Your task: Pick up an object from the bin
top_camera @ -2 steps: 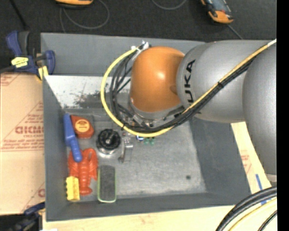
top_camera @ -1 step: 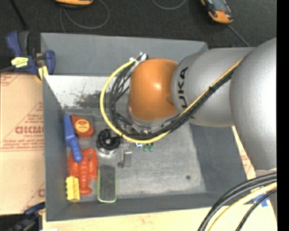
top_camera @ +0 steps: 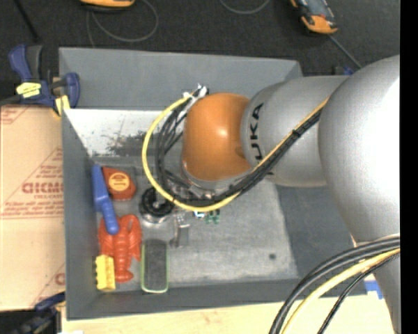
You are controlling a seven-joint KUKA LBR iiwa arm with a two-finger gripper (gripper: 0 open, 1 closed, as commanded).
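Low in bin [top_camera: 251, 252], jaws beside green-rimmed pad [top_camera: 154, 266]

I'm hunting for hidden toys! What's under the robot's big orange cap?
Poking out below the rounded orange wrist cap are the end effector, a round black-and-silver object and a small green bit. The floor of the grey metal bin directly under it is hidden.

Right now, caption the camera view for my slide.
Pincer hangs in the grey bin, beside a green-rimmed pad and orange toy.

Arm [top_camera: 320, 131] in from right, orange wrist cover [top_camera: 212, 134] facing cam, claw [top_camera: 177, 229] pointing down.
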